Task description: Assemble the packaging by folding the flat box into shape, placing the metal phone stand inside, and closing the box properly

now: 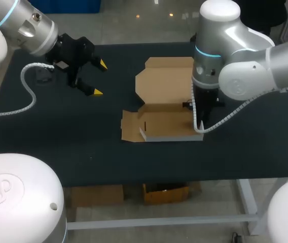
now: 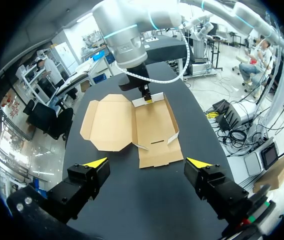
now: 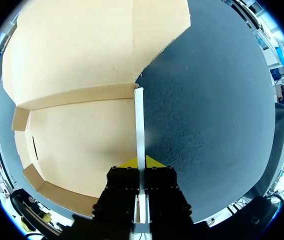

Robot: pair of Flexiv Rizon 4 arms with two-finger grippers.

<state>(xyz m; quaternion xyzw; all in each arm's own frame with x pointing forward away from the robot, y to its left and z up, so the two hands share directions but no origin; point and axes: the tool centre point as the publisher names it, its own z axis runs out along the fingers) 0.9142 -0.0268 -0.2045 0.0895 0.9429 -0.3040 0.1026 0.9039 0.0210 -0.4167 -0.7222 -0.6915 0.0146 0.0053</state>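
In the head view my big grey right arm [image 1: 230, 66] covers the right end of the flat brown cardboard box [image 1: 162, 124], so the held spot cannot be seen. My left arm [image 1: 17, 30] is cut off by the corner. In the right wrist view the right gripper [image 3: 141, 163] has a black body that hides most of its yellow fingertips [image 3: 130, 163], with the box's thin white wall [image 3: 139, 120] tight between them. The box runs off past the black rim. In the left wrist view that gripper is small but can be made out.
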